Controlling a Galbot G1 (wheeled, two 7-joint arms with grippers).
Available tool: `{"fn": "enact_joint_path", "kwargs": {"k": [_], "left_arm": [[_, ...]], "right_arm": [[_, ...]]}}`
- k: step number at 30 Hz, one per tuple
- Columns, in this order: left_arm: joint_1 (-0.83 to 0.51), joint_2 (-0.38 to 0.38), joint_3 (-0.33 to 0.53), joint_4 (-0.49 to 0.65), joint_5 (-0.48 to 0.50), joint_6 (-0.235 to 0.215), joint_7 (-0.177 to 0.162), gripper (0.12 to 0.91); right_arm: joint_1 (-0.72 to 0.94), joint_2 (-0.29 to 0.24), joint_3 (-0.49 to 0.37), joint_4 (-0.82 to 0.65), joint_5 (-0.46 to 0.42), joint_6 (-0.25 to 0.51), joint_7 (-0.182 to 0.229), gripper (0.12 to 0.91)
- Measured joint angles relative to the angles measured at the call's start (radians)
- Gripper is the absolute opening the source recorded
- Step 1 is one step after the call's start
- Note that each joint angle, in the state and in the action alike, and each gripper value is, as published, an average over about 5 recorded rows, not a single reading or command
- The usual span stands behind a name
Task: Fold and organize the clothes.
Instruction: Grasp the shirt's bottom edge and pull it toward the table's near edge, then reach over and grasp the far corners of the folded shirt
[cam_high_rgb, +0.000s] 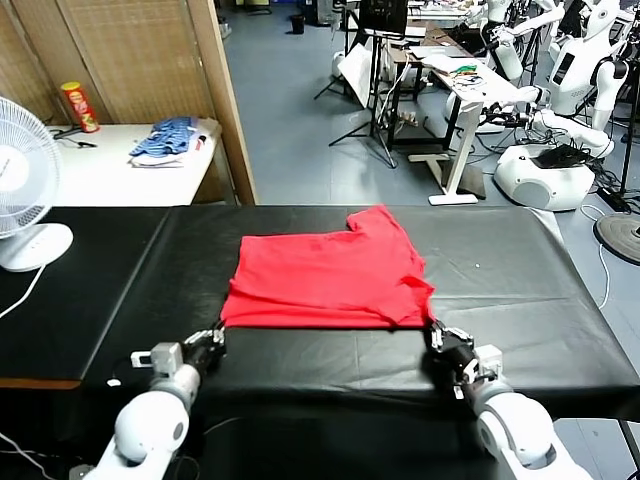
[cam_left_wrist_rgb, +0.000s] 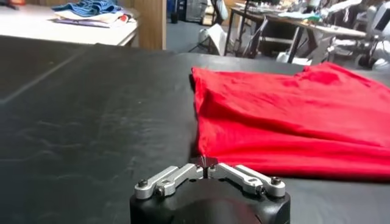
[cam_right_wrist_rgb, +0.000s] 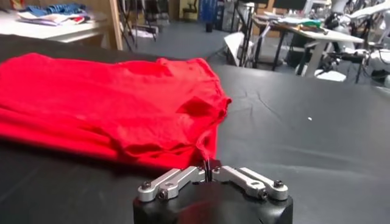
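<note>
Head view: black-covered bench (cam_high_rgb: 500, 290) spans the frame's width; its near edge runs under both arms and its far left part is cut off behind a white fan (cam_high_rgb: 22, 170), itself cropped by the frame edge. Red T-shirt (cam_high_rgb: 330, 272) lies folded roughly flat near the bench's middle, closer to the far edge than the near one, with one sleeve sticking out toward the far right. No print or neck label can be made out from any view; the underside layers are hidden. Beyond the bench's far left corner, a white side table (cam_high_rgb: 120, 165) carries a blue striped heap (cam_high_rgb: 165, 140) and a red can (cam_high_rgb: 80, 106); details of the heap are too small to read.

Left gripper (cam_high_rgb: 214, 335) sits at the shirt's near left corner, by the bench's near edge. Left wrist view: fingers (cam_left_wrist_rgb: 183, 175) are clenched together, tips meeting on the shirt's (cam_left_wrist_rgb: 292, 122) corner hem, a small pinch of red cloth between them. How much fabric is caught is hidden by the tips.

Right gripper (cam_high_rgb: 440, 338) sits at the shirt's near right corner. Right wrist view: fingers (cam_right_wrist_rgb: 241, 176) are clenched, grasping a thin pulled-up strand of the red fabric (cam_right_wrist_rgb: 122, 103) at that corner. The gripper body blocks the bench surface directly beneath it.
</note>
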Motion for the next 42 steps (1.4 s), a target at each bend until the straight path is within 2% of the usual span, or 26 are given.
{"fn": "enact_joint_path", "kwargs": {"k": [5,7,11,14,18,22,25,28,32,38,42], "left_arm": [[0.09,0.012,-0.023,-0.067,-0.002,-0.002,0.001,0.125],[0.117,0.015,-0.032,-0.091,-0.006,0.0,0.001,0.125],[0.153,0.015,-0.044,-0.125,-0.009,0.008,-0.001,0.133],[0.175,0.014,-0.052,-0.147,-0.016,0.019,-0.01,0.222],[0.207,0.013,-0.067,-0.188,-0.05,0.041,-0.041,0.437],[0.225,0.012,-0.087,-0.246,-0.109,0.065,-0.075,0.665],[0.204,0.023,-0.102,-0.276,-0.157,0.077,-0.091,0.769],[0.146,0.047,-0.105,-0.271,-0.217,0.082,-0.106,0.794],[0.011,0.095,-0.079,-0.204,-0.31,0.084,-0.139,0.798],[-0.259,0.137,0.022,-0.007,-0.421,0.105,-0.174,0.798],[-0.422,0.13,0.098,0.147,-0.434,0.112,-0.173,0.798]], "right_arm": [[-0.083,0.009,0.03,0.049,-0.002,-0.011,0.002,0.162],[-0.113,0.014,0.036,0.065,-0.004,-0.016,0.001,0.237],[-0.165,0.026,0.047,0.101,-0.006,-0.029,-0.003,0.437],[-0.202,0.026,0.062,0.138,-0.003,-0.048,-0.004,0.603],[-0.239,0.016,0.091,0.208,0.026,-0.083,-0.003,0.765],[-0.223,0.003,0.132,0.265,0.081,-0.117,0.006,0.795],[-0.15,-0.008,0.144,0.255,0.103,-0.11,0.015,0.798],[-0.025,-0.015,0.124,0.189,0.115,-0.086,0.015,0.798],[0.178,-0.012,0.051,0.051,0.111,-0.067,0.014,0.798],[0.487,0.018,-0.114,-0.214,0.091,-0.035,0.032,0.798],[0.639,0.049,-0.206,-0.384,0.085,-0.028,0.043,0.798]]}}
